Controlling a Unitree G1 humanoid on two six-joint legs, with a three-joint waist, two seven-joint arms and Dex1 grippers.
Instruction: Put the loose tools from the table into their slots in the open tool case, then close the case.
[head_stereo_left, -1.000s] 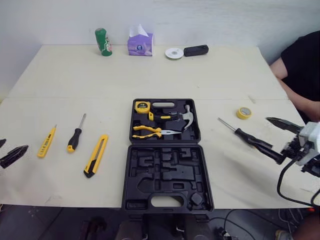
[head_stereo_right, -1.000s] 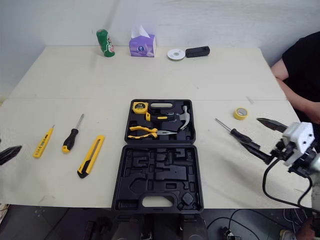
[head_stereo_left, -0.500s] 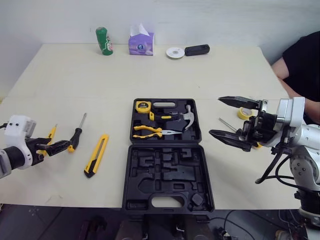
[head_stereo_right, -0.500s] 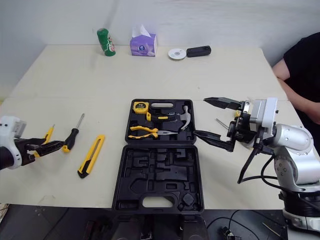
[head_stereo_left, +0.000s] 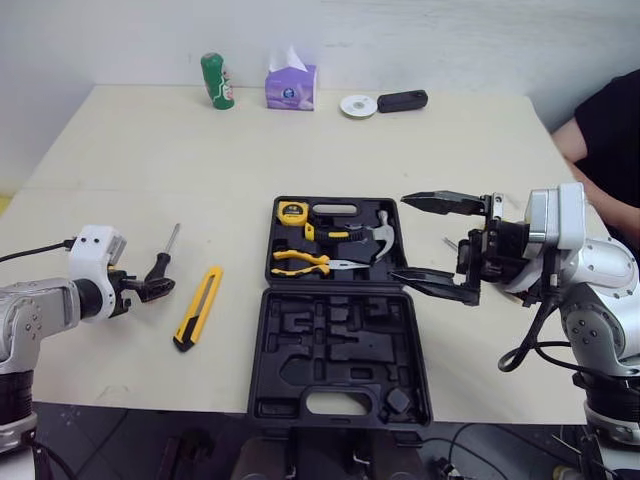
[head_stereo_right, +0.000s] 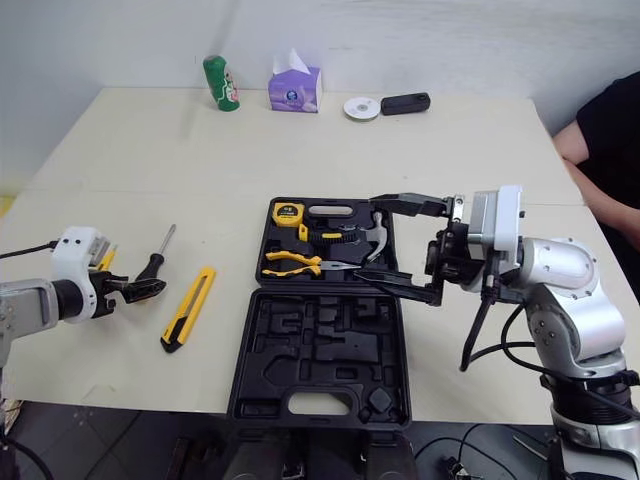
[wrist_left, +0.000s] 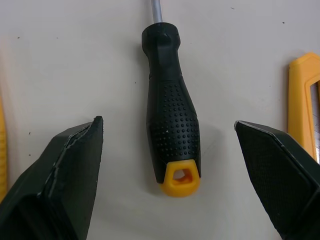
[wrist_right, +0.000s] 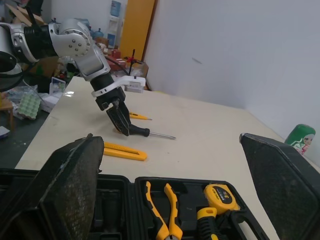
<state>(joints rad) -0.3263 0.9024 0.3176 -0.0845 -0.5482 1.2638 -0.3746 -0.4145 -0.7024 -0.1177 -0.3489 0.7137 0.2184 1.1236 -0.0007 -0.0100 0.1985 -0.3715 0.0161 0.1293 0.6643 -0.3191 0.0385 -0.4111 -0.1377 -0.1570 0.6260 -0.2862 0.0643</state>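
The open black tool case (head_stereo_left: 340, 345) lies at the table's middle, with a tape measure (head_stereo_left: 291, 212), pliers (head_stereo_left: 300, 260) and a hammer (head_stereo_left: 375, 232) in its far half. A black screwdriver with a yellow end (wrist_left: 172, 135) lies left of the case. My left gripper (wrist_left: 167, 122) is open, one finger on each side of the handle without touching it. A yellow utility knife (head_stereo_left: 197, 308) lies between the screwdriver and the case. My right gripper (head_stereo_left: 398, 238) hovers wide open over the case's right edge. A second screwdriver (head_stereo_left: 450, 243) peeks out behind it.
A green can (head_stereo_left: 213, 80), a tissue box (head_stereo_left: 291, 88), a white disc (head_stereo_left: 358, 105) and a black object (head_stereo_left: 402, 100) line the table's far edge. A person's sleeve (head_stereo_left: 605, 130) shows at the right. A yellow tester pen (wrist_left: 2, 150) lies just left of my left gripper.
Both arms have swung inward. My left gripper moved right onto the screwdriver handle. My right gripper moved left, from beside the second screwdriver to over the case's right edge.
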